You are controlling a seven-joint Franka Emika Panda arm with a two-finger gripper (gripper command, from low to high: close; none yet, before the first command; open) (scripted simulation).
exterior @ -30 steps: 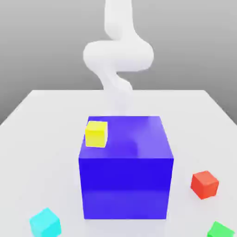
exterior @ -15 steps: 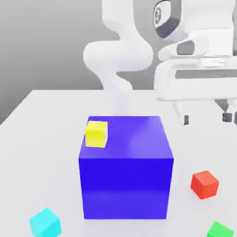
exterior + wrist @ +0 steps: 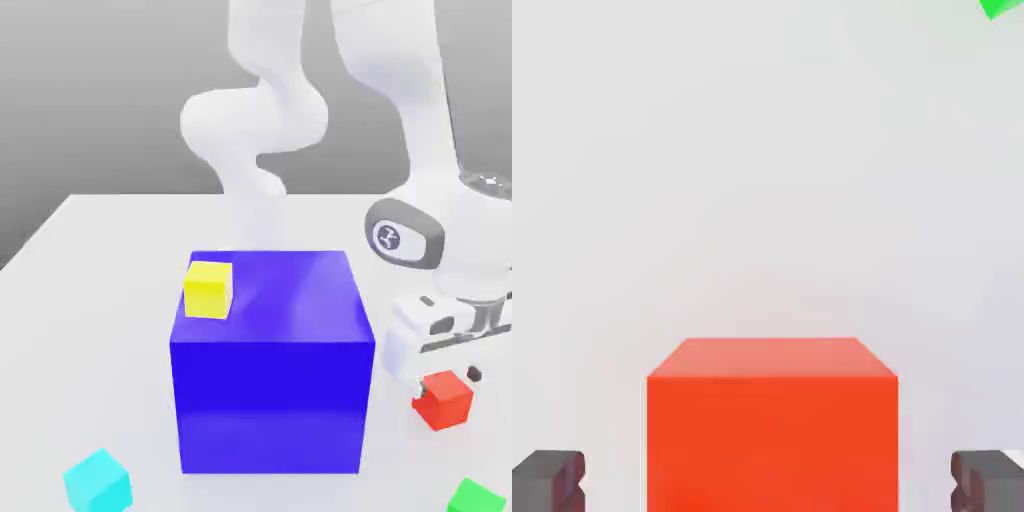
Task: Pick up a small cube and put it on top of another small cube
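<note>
A: Down at the jaws now, and they stand apart, one dark fingertip (image 3: 548, 480) on each flank of the small red cube (image 3: 772, 425), with pale table showing in the gap on both sides, so nothing is pinched

B: Agreed, from the hand camera there is clear space between each pad and the cube's faces. The white two-finger gripper (image 3: 447, 377) straddles it, no contact that I can see

A: The exterior camera gives the same story: the gripper hangs low over that red cube (image 3: 444, 400), at the view's right of the large glossy blue block (image 3: 270, 360), and the fingers are mostly hidden behind the hand

B: What the outside view adds is the small yellow cube (image 3: 208, 289), sitting on the blue block's top face near its left edge

A: And a small cyan cube (image 3: 98, 481) on the white tabletop (image 3: 90, 300) at lower left, well apart from the arm

B: The small green cube (image 3: 475, 497) peeks in at the lower right corner there, near the red one; the hand camera catches just a sliver of it (image 3: 999, 8) at its edge
</note>
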